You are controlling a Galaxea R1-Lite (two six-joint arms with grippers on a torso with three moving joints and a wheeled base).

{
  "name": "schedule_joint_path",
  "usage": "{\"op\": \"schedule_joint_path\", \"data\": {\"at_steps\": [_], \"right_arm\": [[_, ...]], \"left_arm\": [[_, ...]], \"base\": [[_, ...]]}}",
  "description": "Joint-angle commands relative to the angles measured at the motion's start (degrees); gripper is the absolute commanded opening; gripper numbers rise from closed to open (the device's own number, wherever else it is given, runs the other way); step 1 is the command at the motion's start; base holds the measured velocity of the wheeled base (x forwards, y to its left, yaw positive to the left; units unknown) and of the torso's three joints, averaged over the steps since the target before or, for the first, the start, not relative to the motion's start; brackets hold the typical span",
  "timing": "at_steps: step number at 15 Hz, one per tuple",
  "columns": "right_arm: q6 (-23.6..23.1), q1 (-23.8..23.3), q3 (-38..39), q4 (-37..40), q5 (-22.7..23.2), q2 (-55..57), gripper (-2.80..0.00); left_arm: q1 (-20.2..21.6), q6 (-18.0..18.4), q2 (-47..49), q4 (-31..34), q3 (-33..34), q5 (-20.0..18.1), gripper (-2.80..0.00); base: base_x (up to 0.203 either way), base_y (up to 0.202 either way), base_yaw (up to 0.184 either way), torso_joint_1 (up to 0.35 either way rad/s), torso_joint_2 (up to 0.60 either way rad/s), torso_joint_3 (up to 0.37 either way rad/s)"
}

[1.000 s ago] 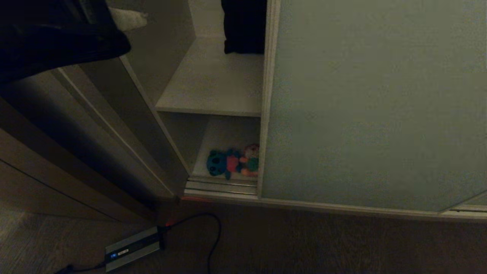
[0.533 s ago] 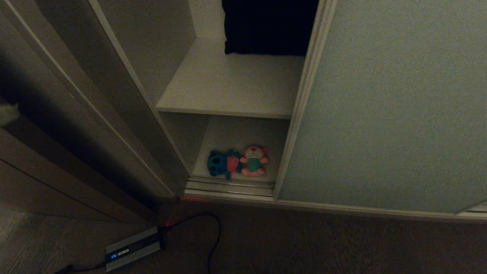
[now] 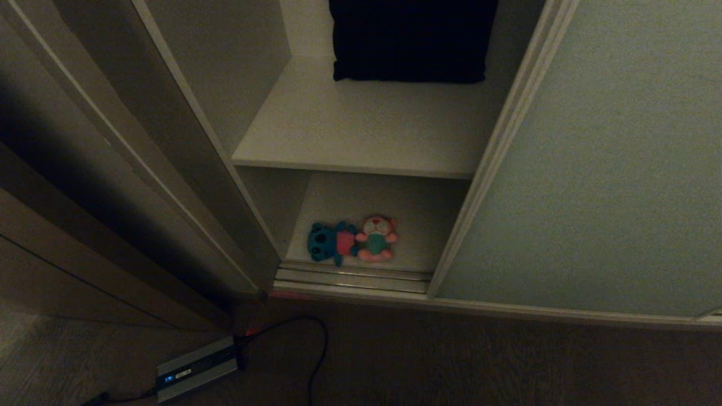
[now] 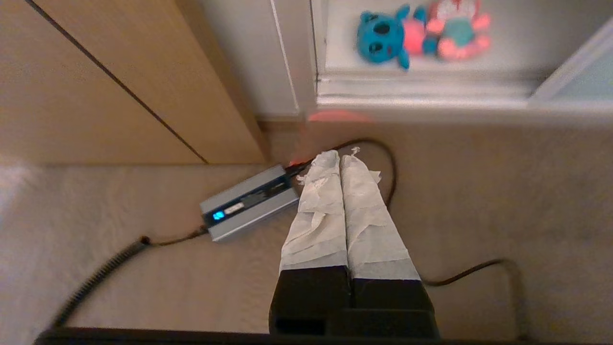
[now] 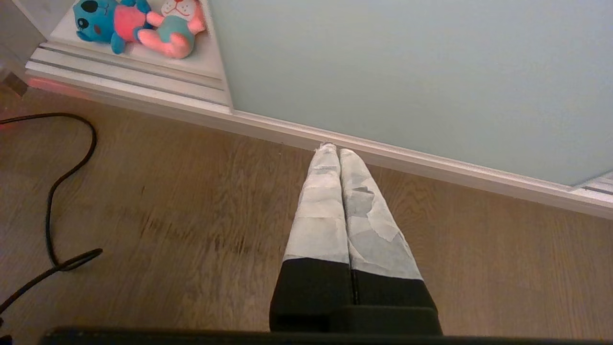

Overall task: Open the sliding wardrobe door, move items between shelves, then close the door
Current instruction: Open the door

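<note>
Two toys (image 3: 352,241) – door (image 3: 609,169) edge beside.

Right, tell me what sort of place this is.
Most likely a bedroom or dressing area in a home. A built-in wardrobe with a sliding wardrobe door stands partly open, off-white shelves hold a dark folded cloth and two plush toys, and the floor is wood-look.

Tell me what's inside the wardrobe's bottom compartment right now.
Two plush toys lie side by side: a teal-blue toy and a pink toy. The sliding door covers the compartment's right part, so that stays unseen.
</note>
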Motion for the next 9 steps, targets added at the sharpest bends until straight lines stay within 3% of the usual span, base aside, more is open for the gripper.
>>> {"op": "schedule_joint_path", "data": {"at_steps": [1, 2, 5, 9], "right_arm": [[-0.1, 0.0, 0.0, 0.0, 0.0, 0.0, -2.80], [-0.1, 0.0, 0.0, 0.0, 0.0, -0.1, -2.80], [0.0, 0.0, 0.0, 0.0, 0.0, 0.0, -2.80], [0.0, 0.0, 0.0, 0.0, 0.0, 0.0, -2.80]], "left_arm": [[-0.5, 2.1, -10.8, -1.9, 6.2, 0.0, -2.80], [-0.6, 2.1, -10.5, -3.4, 8.5, 0.2, -2.80], [-0.7, -2.5, -10.3, -4.1, 8.9, 1.0, -2.80], [-0.7, -2.9, -10.3, -3.9, 8.9, 1.3, -2.80]], "base": [[0.000, 0.000, 0.000, 0.000, 0.00, 0.000], [0.000, 0.000, 0.000, 0.000, 0.00, 0.000], [0.000, 0.000, 0.000, 0.000, 0.00, 0.000], [0.000, 0.000, 0.000, 0.000, 0.00, 0.000]]}}
